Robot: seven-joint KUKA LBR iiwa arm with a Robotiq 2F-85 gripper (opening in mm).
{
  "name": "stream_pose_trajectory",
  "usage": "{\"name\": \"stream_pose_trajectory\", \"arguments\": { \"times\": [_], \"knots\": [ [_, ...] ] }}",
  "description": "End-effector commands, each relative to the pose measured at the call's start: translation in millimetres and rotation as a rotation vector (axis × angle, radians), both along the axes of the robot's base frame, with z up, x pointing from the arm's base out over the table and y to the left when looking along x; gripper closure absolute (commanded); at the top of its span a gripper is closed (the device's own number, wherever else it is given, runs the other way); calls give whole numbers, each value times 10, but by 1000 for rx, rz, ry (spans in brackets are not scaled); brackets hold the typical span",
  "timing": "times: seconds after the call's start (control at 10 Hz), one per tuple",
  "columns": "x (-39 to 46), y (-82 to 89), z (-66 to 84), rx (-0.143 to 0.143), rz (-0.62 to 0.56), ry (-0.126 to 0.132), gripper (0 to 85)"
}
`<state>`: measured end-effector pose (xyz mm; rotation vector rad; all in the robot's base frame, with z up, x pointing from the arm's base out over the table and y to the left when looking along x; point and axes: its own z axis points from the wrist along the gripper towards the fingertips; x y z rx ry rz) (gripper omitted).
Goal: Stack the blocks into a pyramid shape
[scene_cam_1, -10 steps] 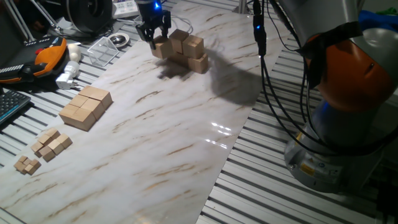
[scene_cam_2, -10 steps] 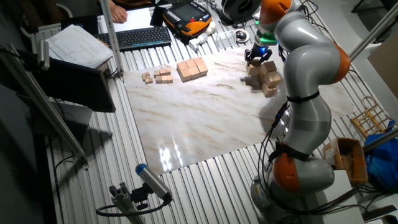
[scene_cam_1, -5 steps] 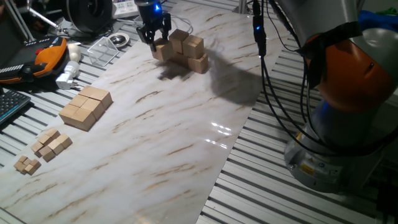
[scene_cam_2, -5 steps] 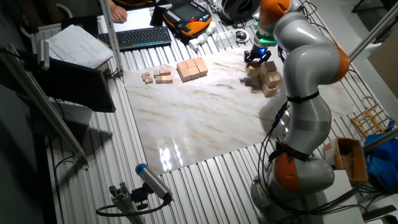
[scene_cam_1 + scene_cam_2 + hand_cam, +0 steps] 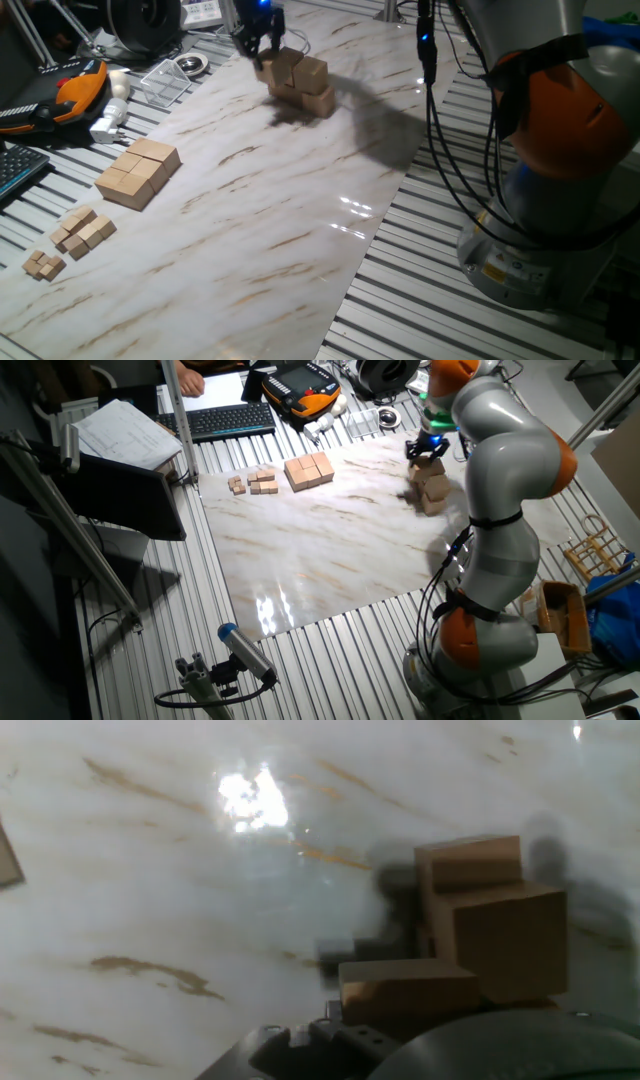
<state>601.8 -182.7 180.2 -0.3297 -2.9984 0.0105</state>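
Observation:
Several light-tan wooden blocks (image 5: 308, 82) stand clustered at the far end of the marble board (image 5: 250, 220), some resting on others. They also show in the other fixed view (image 5: 433, 492) and in the hand view (image 5: 508, 938). My gripper (image 5: 259, 52) hangs just above the left end of the cluster, shut on one block (image 5: 405, 992) that it holds off the board. The held block shows at the bottom of the hand view, close beside the stacked ones. The fingertips are hidden there.
A flat slab of joined cubes (image 5: 138, 172) and smaller loose cubes (image 5: 80, 232) lie at the board's left edge. Off the board at left are an orange pendant (image 5: 70, 90), a keyboard (image 5: 15, 170) and a clear tray (image 5: 165, 78). The arm's base (image 5: 560, 200) stands at right.
My gripper, already shut on the leftmost block of the cluster, lifted it and moved it a little right, toward the other blocks. The spot where it sat is bare.

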Motion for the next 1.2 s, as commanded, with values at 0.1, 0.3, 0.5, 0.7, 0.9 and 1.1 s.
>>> {"name": "stream_pose_trajectory", "arguments": {
  "times": [0.1, 0.3, 0.5, 0.7, 0.9, 1.1],
  "knots": [
    [-40, -114, 510, 11, 8, 8, 850],
    [-95, -286, 537, -24, 52, -6, 850],
    [-97, -452, 453, -30, 80, -28, 850],
    [-104, -477, 325, -34, 70, -45, 850],
    [-145, -443, 191, -60, 62, -73, 850],
    [-144, -534, 108, -52, 82, -84, 850]
  ]
}}
